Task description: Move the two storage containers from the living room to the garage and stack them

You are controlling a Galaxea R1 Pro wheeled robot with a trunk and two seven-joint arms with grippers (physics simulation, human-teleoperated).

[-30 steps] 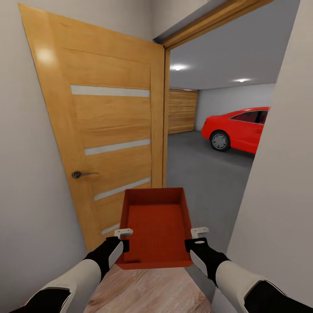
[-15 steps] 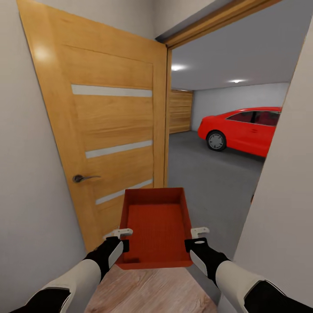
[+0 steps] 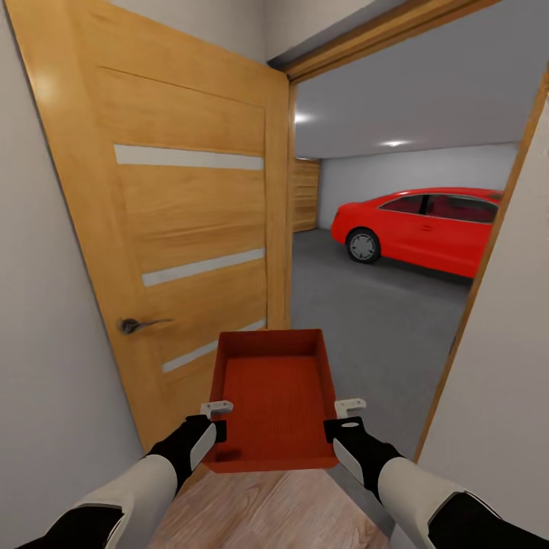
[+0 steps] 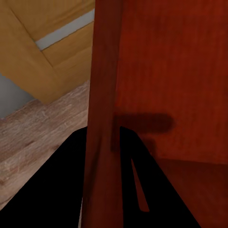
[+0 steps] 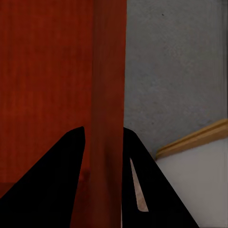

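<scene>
One orange-red storage container point(image 3: 271, 393) hangs level in front of me, carried between both arms at the doorway to the garage. My left gripper point(image 3: 216, 432) is shut on its left side wall near the close end. In the left wrist view that wall point(image 4: 102, 85) runs between the two black fingers point(image 4: 61, 180). My right gripper point(image 3: 334, 431) is shut on the right side wall point(image 5: 108, 71), which is likewise clamped between its fingers point(image 5: 52, 175). The container is empty. Beyond the doorway lies the garage's dark grey floor point(image 3: 366, 320).
An open wooden door point(image 3: 191, 229) with a metal handle point(image 3: 137, 325) stands close on the left. A pale wall point(image 3: 496, 396) and door frame point(image 3: 488, 259) bound the right. A red car point(image 3: 427, 227) is parked inside the garage at the right, with a wood-plank garage door point(image 3: 305, 194) behind. Light wood planks point(image 3: 259, 511) are underfoot.
The camera has moved toward the doorway, so more of the garage and the red car shows. The container and both grippers hold the same place in the view.
</scene>
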